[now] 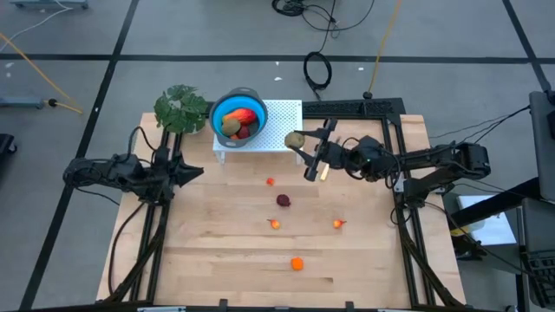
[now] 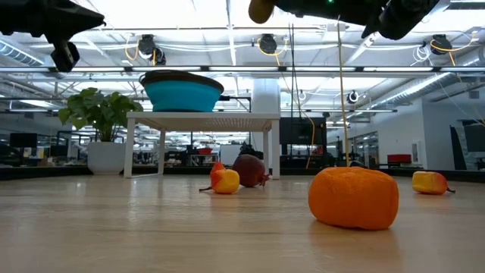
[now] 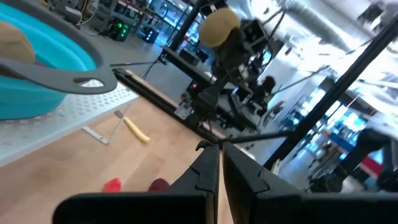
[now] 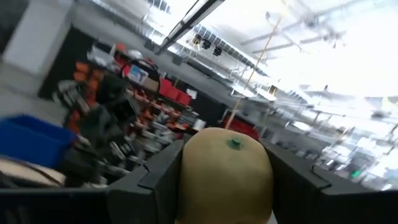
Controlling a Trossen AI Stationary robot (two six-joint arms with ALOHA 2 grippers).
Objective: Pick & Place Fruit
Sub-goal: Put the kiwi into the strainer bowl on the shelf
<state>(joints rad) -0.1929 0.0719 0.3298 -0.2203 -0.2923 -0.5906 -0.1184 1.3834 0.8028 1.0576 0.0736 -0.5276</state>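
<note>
A blue bowl [image 1: 227, 110] stands on a small white stand [image 1: 282, 121] at the table's far side. Inside it are a red-orange piece [image 1: 244, 116], an olive-brown oval [image 1: 231, 126] and a dark red piece. My right gripper [image 1: 299, 143] is shut on another olive-brown oval [image 1: 294, 139] just right of the stand, high above the table [image 2: 261, 9]. A dark red ball [image 1: 284, 200], an orange ball [image 1: 297, 263] and tiny orange-red bits [image 1: 275, 224] rest on the wood. My left gripper [image 1: 196, 171] is shut, left of the stand, holding nothing. My right gripper pinches the olive-brown oval [image 4: 225, 177] between its two fingers [image 4: 158, 174], one on each side of its body. The fingers come from the table's right. The oval is lifted clear of the table, and its end with a small green spot [image 4: 234, 144] shows past the fingers.
A green leafy plant [image 1: 181, 107] stands left of the bowl. A pale-handled knife [image 3: 135, 130] lies on the wood under my right arm. More bits lie at mid-table [image 1: 338, 224] [image 1: 270, 182]. The orange ball [image 2: 354, 197] sits near the table's front edge.
</note>
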